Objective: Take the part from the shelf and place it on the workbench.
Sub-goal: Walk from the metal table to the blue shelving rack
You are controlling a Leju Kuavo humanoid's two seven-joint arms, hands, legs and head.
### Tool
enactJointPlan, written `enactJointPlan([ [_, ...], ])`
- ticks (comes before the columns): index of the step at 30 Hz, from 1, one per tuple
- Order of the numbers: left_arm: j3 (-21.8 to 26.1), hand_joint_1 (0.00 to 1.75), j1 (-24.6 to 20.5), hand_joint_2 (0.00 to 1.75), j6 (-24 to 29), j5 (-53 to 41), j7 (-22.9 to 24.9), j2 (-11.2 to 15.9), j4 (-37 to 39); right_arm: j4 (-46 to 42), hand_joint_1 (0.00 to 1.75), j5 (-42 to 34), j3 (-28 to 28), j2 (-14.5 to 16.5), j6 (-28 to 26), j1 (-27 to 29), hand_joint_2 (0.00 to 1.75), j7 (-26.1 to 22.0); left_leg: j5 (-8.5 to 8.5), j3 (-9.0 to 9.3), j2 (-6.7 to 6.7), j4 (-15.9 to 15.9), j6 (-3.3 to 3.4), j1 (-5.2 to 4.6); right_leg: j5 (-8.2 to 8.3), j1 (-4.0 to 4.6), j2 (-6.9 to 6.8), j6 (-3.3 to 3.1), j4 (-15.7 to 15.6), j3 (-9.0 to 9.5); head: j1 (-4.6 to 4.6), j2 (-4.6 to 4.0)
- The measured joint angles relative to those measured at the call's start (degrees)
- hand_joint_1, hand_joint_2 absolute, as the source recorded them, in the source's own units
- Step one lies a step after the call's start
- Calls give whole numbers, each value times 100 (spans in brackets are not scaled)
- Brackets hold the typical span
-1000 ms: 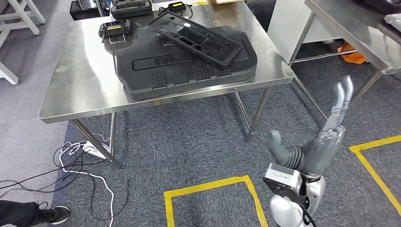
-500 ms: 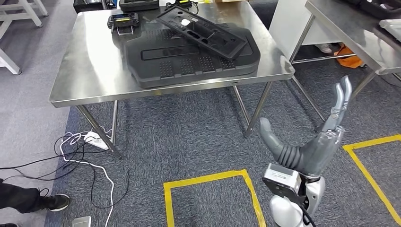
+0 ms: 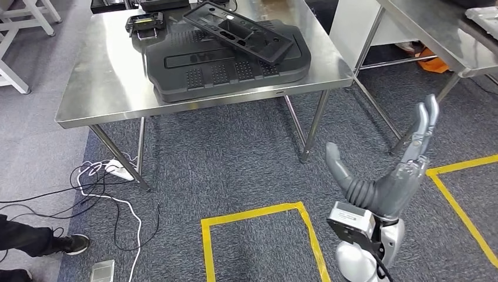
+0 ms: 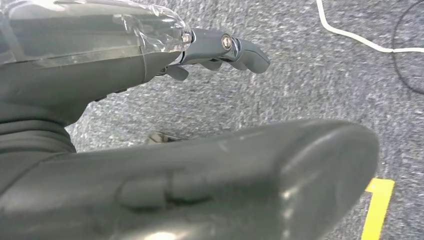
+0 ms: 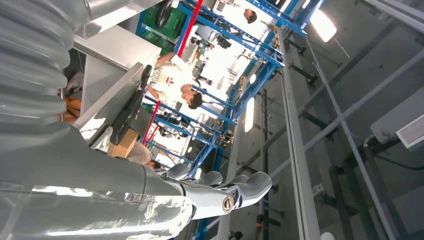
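On the steel workbench (image 3: 111, 88) lies a large black moulded panel (image 3: 223, 61). A long black frame part (image 3: 238, 30) rests slantwise on top of it. My right hand (image 3: 390, 170) is raised at the lower right, well short of the bench, over the carpet. Its fingers are straight, the thumb is spread, and it holds nothing. In the right wrist view that hand (image 5: 215, 195) points up toward the ceiling. In the left wrist view my left hand (image 4: 100, 65) hangs over the carpet with its fingers (image 4: 235, 47) stretched out and nothing in it.
A black controller (image 3: 144, 23) sits at the bench's back left. Another steel table (image 3: 434, 35) stands to the right. Cables (image 3: 100, 188) and a person's shoe (image 3: 70, 242) lie on the floor at left. Yellow tape (image 3: 258, 214) marks squares on the carpet. Blue shelving (image 5: 220, 30) stands beyond.
The whole head view has shifted slightly, so the camera moved; the bench now sits a little higher in the picture. My right hand stays raised and empty.
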Motion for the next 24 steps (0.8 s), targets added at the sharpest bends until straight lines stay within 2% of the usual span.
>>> enactJointPlan([
  [1,0,0,2,0,0,2,0,-1,0,2,0,6,-1,0,0,0,175,6,-143,-85,1,299,-8,0,26,8,-3,-4,13,-51,-7,0],
  [2,0,0,4,0,0,4,0,-1,0,3,0,12,-3,0,0,0,175,15,-178,-78,1,419,-6,-1,49,14,-5,-2,27,-96,-10,0],
  [3,0,0,5,0,0,6,0,-1,0,4,0,18,-5,0,0,-1,175,24,-103,43,1,309,3,-3,69,17,-5,5,42,-134,-11,0],
  [6,0,0,-5,0,0,10,-1,0,0,5,0,40,-11,0,0,-17,175,53,315,725,0,-815,72,-14,107,28,-3,50,110,-210,-22,0],
  [7,0,0,-9,0,0,12,-2,-1,0,5,0,49,-12,1,0,-28,175,64,383,843,0,-1067,100,-23,118,35,-3,74,132,-231,-24,0],
  [8,0,0,-7,0,0,16,-2,-2,0,5,0,57,-14,2,0,-39,175,74,402,874,1,-1175,127,-33,132,40,-4,103,146,-248,-25,0],
  [11,0,0,2,0,0,36,-3,-3,0,5,0,82,-16,4,0,-53,175,91,494,826,13,-1212,235,-35,145,33,3,202,165,-279,-23,0],
  [12,0,0,-4,0,0,39,-4,-3,0,5,0,87,-16,4,0,-57,175,95,537,803,22,-1233,281,-26,49,26,8,233,259,-325,-6,0],
  [14,0,0,-16,0,-1,43,-8,-3,0,7,0,95,-16,4,0,-62,175,104,615,730,37,-1253,347,-16,-350,5,16,291,772,-530,40,0],
  [15,0,0,-14,0,-2,44,-9,-4,0,7,0,100,-16,4,0,-64,175,118,642,682,40,-1247,362,-21,-576,-4,16,316,1150,-665,63,0],
  [16,0,0,-10,0,-3,46,-9,-4,0,8,0,107,-16,4,0,-62,175,133,668,635,41,-1235,365,-26,-737,-12,16,335,1486,-768,70,0],
  [17,0,0,-6,0,-4,46,-9,-3,0,9,0,113,-16,4,0,-61,175,151,689,591,41,-1221,362,-29,-796,-16,16,345,1669,-794,75,0],
  [18,0,0,-5,0,-4,46,-10,-3,0,10,0,118,-16,4,0,-62,175,166,708,553,41,-1205,357,-30,-745,-20,16,347,1630,-708,81,0],
  [19,0,0,-5,0,-5,46,-9,-3,0,11,0,121,-16,4,0,-63,175,175,721,525,39,-1188,348,-29,-602,-22,15,340,1356,-509,88,0],
  [21,0,0,-7,0,-6,48,-9,-4,0,13,0,120,-16,4,0,-67,175,187,741,492,34,-1153,319,-35,-309,-14,17,305,517,-8,106,0],
  [22,0,0,-9,0,-6,52,-9,-4,0,13,0,115,-17,4,0,-68,175,191,755,475,33,-1139,292,-42,-226,-2,21,278,220,142,111,0],
  [23,0,0,-10,0,-6,58,-9,-4,0,14,0,109,-20,4,0,-66,175,195,773,459,32,-1129,261,-47,-194,14,28,251,67,204,114,0],
  [24,0,0,-10,0,-5,67,-9,-4,0,14,0,103,-22,4,0,-64,175,197,797,445,32,-1129,222,-49,-183,32,35,220,49,190,113,0],
])
